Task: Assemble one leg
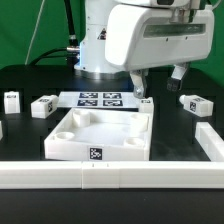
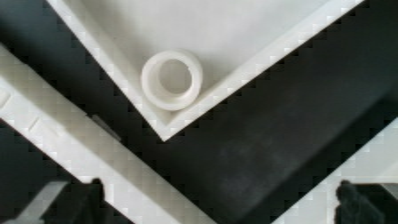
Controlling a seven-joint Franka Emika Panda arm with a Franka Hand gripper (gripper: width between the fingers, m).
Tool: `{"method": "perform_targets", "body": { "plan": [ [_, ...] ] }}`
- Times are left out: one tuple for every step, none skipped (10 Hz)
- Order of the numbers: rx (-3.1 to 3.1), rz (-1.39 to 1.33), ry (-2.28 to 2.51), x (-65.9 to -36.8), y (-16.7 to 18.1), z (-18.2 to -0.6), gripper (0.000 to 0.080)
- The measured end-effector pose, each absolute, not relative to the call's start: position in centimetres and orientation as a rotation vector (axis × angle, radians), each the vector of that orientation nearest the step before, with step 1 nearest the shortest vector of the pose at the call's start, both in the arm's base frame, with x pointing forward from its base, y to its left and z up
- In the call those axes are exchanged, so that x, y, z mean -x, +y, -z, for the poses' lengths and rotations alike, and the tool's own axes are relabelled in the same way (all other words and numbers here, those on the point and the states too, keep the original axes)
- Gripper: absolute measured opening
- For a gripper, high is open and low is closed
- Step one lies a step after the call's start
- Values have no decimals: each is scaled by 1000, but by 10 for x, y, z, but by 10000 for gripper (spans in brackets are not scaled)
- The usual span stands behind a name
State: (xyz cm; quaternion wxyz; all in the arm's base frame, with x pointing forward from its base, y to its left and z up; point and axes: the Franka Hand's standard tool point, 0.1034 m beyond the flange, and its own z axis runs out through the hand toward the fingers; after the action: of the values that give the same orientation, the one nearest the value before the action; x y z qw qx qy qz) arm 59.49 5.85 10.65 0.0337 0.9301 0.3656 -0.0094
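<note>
Two end effector fingers apart, empty, blurred, cut off at edge, over tabletop corner socket.

A white panel lies flat. Just behind it lies the marker board. Toward the exterior view's left of the panel stand 2: a near leg and a far leg. Toward its right stand 2 legs. The gripper hangs by the panel's near right corner, fingers spread.

Open table beside the panel; rail and leg bound it.
</note>
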Motion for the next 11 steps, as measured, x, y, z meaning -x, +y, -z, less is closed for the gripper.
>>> {"method": "perform_targets", "body": {
  "plan": [
    [-2809, 15, 1254, -588, 54, -100, 650],
    [-2767, -2, 1351, -578, 49, -91, 650],
    [-2713, 3, 1467, -570, 45, -82, 650],
    [-2657, 16, 1577, -564, 43, -74, 650],
    [-2637, 31, 1618, -561, 44, -71, 650],
    [-2635, 39, 1628, -560, 44, -69, 650],
    [-2635, 37, 1627, -560, 44, -69, 650],
    [-2636, 37, 1627, -560, 44, -69, 650],
    [-2636, 37, 1627, -560, 44, -69, 650],
    [-2636, 37, 1626, -560, 44, -69, 650],
    [-2603, 30, 1675, -556, 42, -70, 650]
  ]
}}
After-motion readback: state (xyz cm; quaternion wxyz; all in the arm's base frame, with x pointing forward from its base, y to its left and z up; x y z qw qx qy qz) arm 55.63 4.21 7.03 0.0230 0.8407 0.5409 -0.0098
